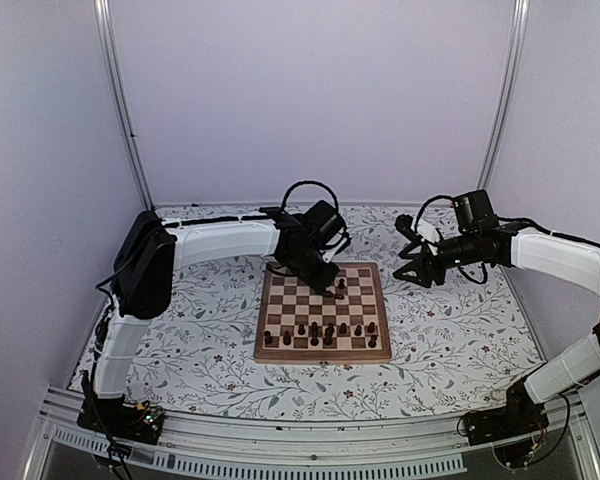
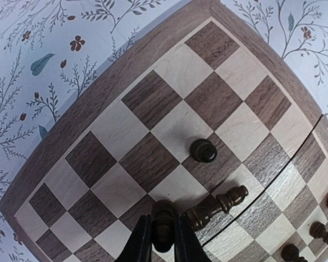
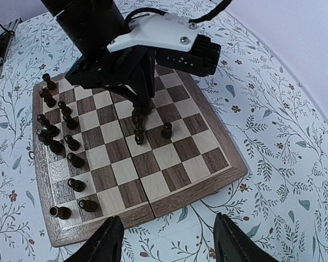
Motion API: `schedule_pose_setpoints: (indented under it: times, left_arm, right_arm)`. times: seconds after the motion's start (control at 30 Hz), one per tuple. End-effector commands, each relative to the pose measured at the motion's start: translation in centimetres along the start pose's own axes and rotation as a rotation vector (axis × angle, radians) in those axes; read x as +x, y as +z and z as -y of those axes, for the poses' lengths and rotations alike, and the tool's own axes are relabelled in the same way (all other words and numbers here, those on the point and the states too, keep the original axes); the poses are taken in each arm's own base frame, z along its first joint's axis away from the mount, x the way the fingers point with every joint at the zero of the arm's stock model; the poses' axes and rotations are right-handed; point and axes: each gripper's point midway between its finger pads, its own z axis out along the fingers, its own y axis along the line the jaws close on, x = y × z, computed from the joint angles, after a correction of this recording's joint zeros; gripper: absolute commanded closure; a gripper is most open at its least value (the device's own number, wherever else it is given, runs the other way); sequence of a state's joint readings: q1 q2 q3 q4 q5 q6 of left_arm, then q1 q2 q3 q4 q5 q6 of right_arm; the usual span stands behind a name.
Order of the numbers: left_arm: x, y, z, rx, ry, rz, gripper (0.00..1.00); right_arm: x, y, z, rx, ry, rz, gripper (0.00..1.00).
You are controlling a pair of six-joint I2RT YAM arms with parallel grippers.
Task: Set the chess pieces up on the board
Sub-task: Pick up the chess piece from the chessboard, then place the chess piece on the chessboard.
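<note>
- The left gripper (image 2: pixel 163 239) has its jaws clenched on a dark chess piece (image 2: pixel 163 221), pinched upright at the waist over the far half of the board (image 1: pixel 320 356), right of centre.
- Whether the held piece's base touches the square beneath or hangs just above it cannot be told from either wrist view.
- Just beside the jaws on the right lies a toppled piece (image 2: pixel 218 203), slender with a knobbed head, lying beside the seam, on the far half of the board.
- One square farther off, a pawn (image 2: pixel 203 150) stands upright and alone, apart from both.
- The rest of the chessmen (image 1: pixel 325 330) are crowded along the two near ranks, some squares filled, others showing gaps.
- The right gripper (image 3: pixel 170 240) hangs with its jaws released and empty, off the right side of the board above the floral tabletop (image 1: pixel 200 330).
- Judged from this layout, the step in hand is sorting the strays on the far half, with the left arm handling one and two more waiting.
- The next move would call for a clean rise clear of the fallen piece, a short carry still over the far half, and a straight descent before the jaws part.
- The risk looks greatest at the put-down: the fallen piece and the pawn are close, and a stray finger could knock them.
</note>
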State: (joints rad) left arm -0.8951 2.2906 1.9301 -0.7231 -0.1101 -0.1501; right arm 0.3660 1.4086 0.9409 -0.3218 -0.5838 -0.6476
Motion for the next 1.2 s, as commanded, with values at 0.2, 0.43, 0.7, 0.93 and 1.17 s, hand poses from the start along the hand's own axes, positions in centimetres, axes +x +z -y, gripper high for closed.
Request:
schedule_pose_setpoints:
  times: [0.2, 0.43, 0.7, 0.93, 1.17]
  left_arm:
    - [-3.4, -4.6, -1.2, -0.011, -0.037, 0.128, 0.89]
    - [-3.4, -7.0, -0.8, -0.005, -0.017, 0.141, 0.9]
    - [1.0, -13.3, 1.4, 0.068, 0.081, 0.14, 0.89]
    - [5.4, -14.9, 4.0, 0.161, 0.11, 0.083, 0.89]
    - [7.4, -14.1, 8.6, 0.215, 0.22, 0.048, 0.88]
  right_arm:
    - [0.7, 0.3, -0.2, -0.005, 0.005, -0.02, 0.4]
    - [0.9, 0.3, -0.1, -0.006, 0.009, -0.024, 0.4]
    - [1.0, 0.5, -0.2, -0.013, 0.009, -0.027, 0.4]
    - [1.1, 0.7, -0.4, -0.028, 0.014, -0.028, 0.4]
    - [1.1, 0.7, -0.4, -0.03, 0.017, -0.029, 0.4]
